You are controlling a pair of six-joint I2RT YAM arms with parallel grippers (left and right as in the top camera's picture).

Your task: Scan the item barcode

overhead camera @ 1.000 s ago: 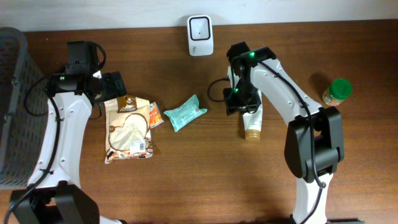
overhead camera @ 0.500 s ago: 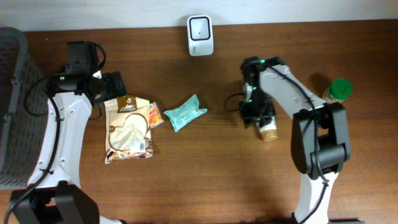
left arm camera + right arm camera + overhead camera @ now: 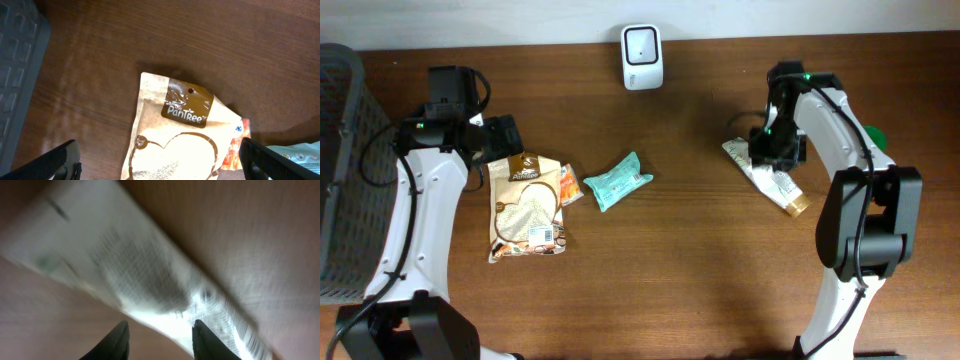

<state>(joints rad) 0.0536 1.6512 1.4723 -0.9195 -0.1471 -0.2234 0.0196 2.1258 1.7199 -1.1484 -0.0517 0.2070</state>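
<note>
The right claw is over the white squeeze tube [image 3: 782, 188] at the tabletop's [image 3: 670, 280] right side. It looks light, soft and slippery, so a hold nearer the stiffer cap seems safer. The left claw [image 3: 160, 162] gapes wide.

Pantree pouch [image 3: 172, 150] on wooden table [image 3: 125, 40]
</note>
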